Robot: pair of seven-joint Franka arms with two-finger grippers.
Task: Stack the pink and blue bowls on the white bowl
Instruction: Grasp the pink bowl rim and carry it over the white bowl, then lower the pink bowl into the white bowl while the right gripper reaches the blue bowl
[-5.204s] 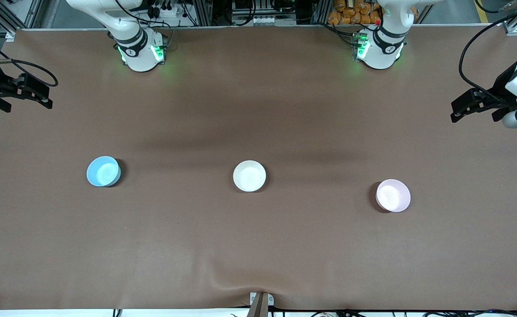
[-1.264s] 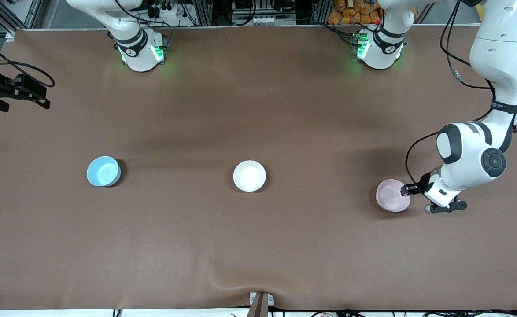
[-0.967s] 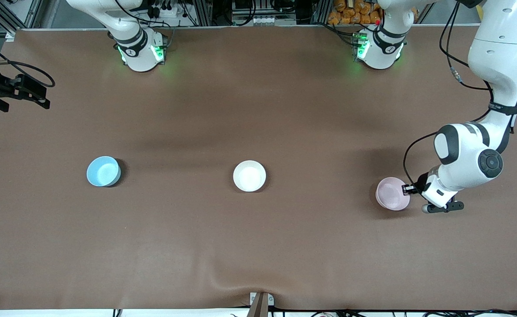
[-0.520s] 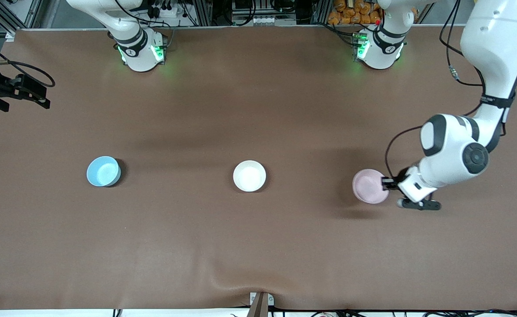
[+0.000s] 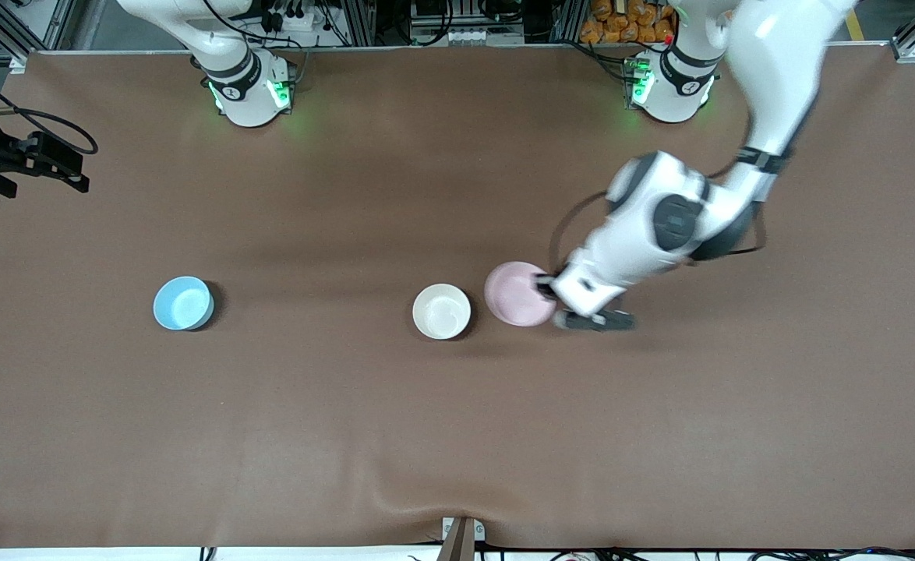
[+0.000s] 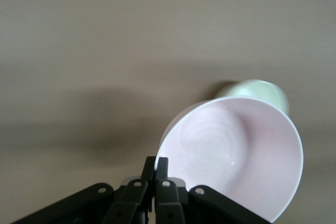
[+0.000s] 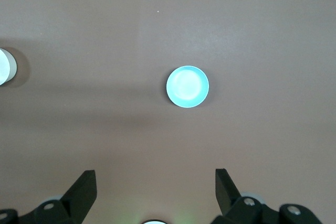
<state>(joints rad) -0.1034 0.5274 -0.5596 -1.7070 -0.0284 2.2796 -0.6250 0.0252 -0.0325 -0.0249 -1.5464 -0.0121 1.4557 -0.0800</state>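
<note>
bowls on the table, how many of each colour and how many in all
pink bowl: 1, held by its rim in the left gripper
white bowl: 1, on the table
blue bowl: 1, on the table toward the right arm's end
total: 3 bowls

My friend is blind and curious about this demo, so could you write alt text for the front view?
The left gripper, shut on the rim of the pink bowl, carries it just beside the white bowl at the middle of the brown table. The blue bowl sits toward the right arm's end, where the right gripper waits open at the table's edge.
</note>
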